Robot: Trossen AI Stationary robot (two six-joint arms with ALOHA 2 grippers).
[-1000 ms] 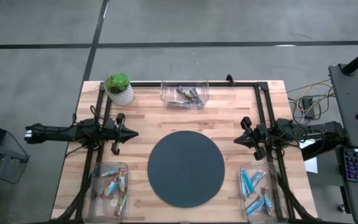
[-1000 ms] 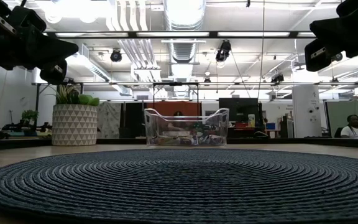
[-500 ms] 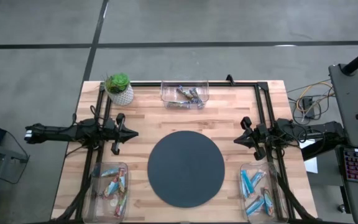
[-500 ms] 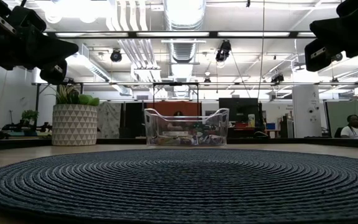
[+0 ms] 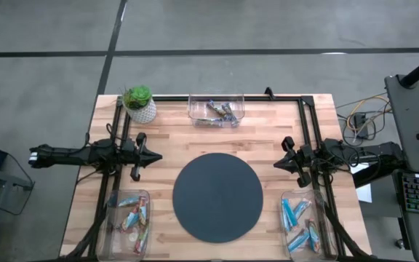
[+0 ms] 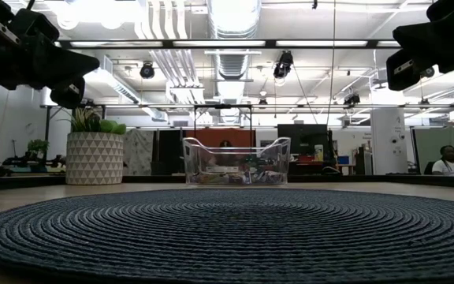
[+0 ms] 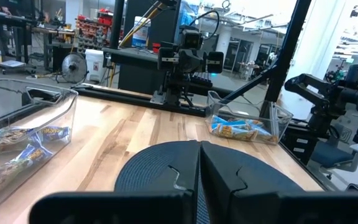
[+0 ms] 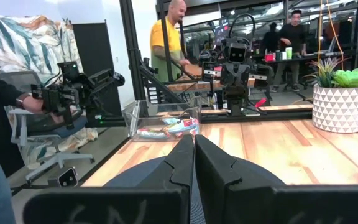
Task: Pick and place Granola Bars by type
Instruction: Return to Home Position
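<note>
The granola bars lie sorted in three clear bins. Dark mixed ones (image 5: 219, 111) fill the far middle bin (image 5: 195, 102). Green and red-brown ones (image 5: 131, 216) lie in the near left bin (image 5: 113, 207), and blue ones (image 5: 297, 218) in the near right bin (image 5: 285, 198). My left gripper (image 5: 158, 156) hovers shut at the table's left side, pointing level toward the right. Its fingers (image 7: 185, 171) are closed on nothing. My right gripper (image 5: 276, 164) hovers shut at the right side, pointing left, with its fingers (image 8: 209, 163) empty too. Both hang well above the wood.
A large dark round mat (image 5: 217, 197) lies bare at the table's near middle between the arms. A white patterned pot with a green plant (image 5: 140, 104) stands at the far left corner. Black rails (image 5: 282, 97) run along the far edge. People stand in the room beyond (image 8: 166, 43).
</note>
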